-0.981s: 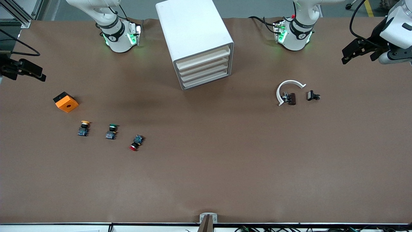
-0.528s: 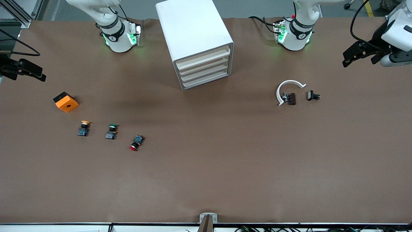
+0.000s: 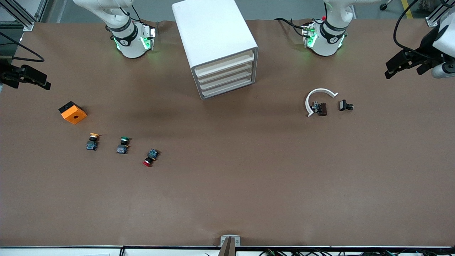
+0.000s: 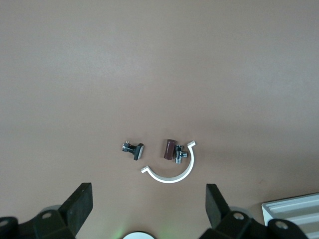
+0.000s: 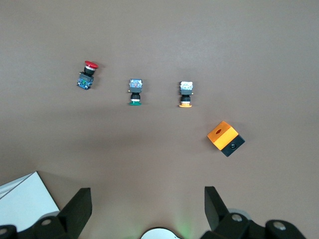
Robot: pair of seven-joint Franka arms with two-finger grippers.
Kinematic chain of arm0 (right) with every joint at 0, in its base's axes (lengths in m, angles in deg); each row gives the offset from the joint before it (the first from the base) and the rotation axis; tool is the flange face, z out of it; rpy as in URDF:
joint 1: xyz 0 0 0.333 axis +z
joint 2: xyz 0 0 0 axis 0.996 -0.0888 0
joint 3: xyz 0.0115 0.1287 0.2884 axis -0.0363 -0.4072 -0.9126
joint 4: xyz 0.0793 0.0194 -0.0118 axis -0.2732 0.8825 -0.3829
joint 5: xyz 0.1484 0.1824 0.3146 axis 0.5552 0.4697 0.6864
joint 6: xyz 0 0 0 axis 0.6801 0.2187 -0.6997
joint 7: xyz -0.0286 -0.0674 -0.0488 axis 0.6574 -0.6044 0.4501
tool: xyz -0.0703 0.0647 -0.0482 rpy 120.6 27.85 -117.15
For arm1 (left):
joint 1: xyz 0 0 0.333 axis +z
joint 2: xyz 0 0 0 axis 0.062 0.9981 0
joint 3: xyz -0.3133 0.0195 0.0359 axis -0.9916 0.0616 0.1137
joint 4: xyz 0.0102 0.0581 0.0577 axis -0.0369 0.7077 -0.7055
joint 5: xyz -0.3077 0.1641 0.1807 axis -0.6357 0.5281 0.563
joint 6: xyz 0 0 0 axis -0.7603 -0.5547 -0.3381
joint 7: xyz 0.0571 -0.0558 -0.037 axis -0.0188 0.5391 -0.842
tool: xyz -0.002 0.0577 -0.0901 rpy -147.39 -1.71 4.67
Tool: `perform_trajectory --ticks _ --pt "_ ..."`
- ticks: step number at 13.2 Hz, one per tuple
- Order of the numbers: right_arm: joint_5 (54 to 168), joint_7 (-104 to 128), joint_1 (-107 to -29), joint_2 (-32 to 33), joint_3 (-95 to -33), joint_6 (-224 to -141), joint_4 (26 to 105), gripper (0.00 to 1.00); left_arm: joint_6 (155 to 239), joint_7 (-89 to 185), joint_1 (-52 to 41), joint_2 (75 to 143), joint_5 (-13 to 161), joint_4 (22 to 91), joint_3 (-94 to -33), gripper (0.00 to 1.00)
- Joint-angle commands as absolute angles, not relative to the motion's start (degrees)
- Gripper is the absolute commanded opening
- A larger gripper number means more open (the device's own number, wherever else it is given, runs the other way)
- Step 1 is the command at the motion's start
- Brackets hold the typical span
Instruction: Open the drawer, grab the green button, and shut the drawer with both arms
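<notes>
Green button (image 3: 123, 144) on table, drawers seemingly shut, both hands open

The left gripper (image 3: 394, 67) hung high over the left arm's end of the table, fingers (image 4: 79, 206) spread wide. The right gripper (image 3: 37, 80) hung over the right arm's end, fingers (image 5: 79, 209) likewise wide apart, holding nothing.

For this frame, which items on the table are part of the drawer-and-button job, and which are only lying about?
Part of the job:
- cabinet, all drawers shut
- green button
- left gripper, open
- right gripper, open

Lying about:
- yellow button
- red button
- orange box
- white curved clip
- brown part
- small black part
</notes>
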State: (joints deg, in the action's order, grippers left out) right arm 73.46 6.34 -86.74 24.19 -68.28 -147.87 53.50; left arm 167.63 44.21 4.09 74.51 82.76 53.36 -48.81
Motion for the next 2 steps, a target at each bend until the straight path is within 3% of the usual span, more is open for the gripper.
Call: perform_trajectory --ticks 1,2 --pt "74.3 7.0 -87.3 23.4 -68.6 -147.0 51.9 1.00 166.7 44.8 4.9 75.7 83.2 50.7 -48.8 1.00" --pt "74.3 7.0 -87.3 23.4 -68.6 -147.0 51.9 1.00 166.5 44.8 5.1 75.7 83.2 50.7 -48.8 1.00"
